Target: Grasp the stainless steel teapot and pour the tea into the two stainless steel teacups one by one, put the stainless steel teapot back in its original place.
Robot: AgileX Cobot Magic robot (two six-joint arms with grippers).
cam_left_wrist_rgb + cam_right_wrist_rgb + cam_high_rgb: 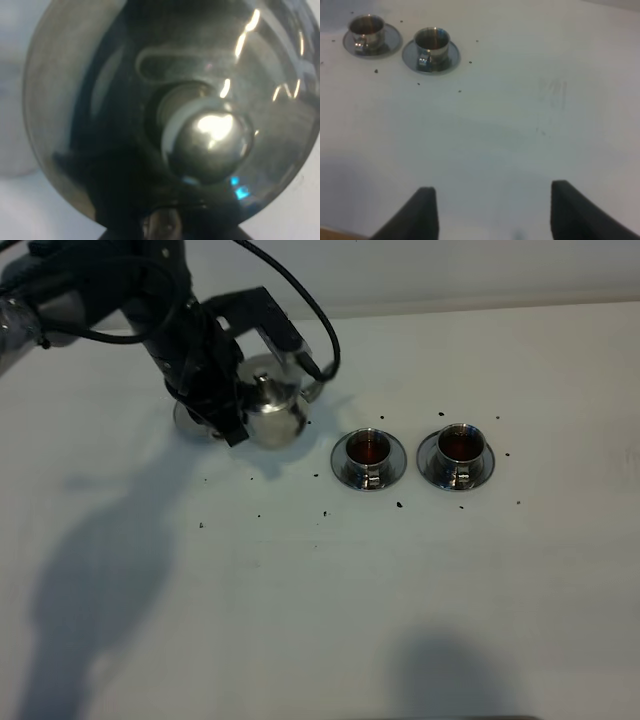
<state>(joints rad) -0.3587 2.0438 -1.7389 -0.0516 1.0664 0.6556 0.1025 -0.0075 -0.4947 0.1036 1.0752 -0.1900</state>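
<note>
A plain white tabletop [320, 620] fills the scene, speckled with dark tea crumbs around the cups.

At about ten o'clock from the table's centre, the left gripper [228, 412] is clamped on the handle side of the stainless steel teapot [272, 410]. The pot stands roughly upright, its knobbed lid showing, and it is held in the air to the right of the flat saucer [190, 418], whose rim peeks out beside the arm. The base does not yet touch that saucer. The left wrist view shows only the lid and its round knob [210, 145], close up.

Toward the centre and at about one o'clock stand the two stainless steel teacups [368, 449] [460, 444], each on its own saucer. Both hold dark tea, so pouring looks finished and the step in hand is setting the pot back.

To do it well: keep the pot level, centre its base inside the saucer's rim, and lower it gently so steel does not slide on steel. Only part the fingers once the weight rests fully, then draw back along the handle side without nudging the pot.

The right gripper [490, 210] hangs with its fingers apart over bare table, holding nothing, well clear of the cups.
</note>
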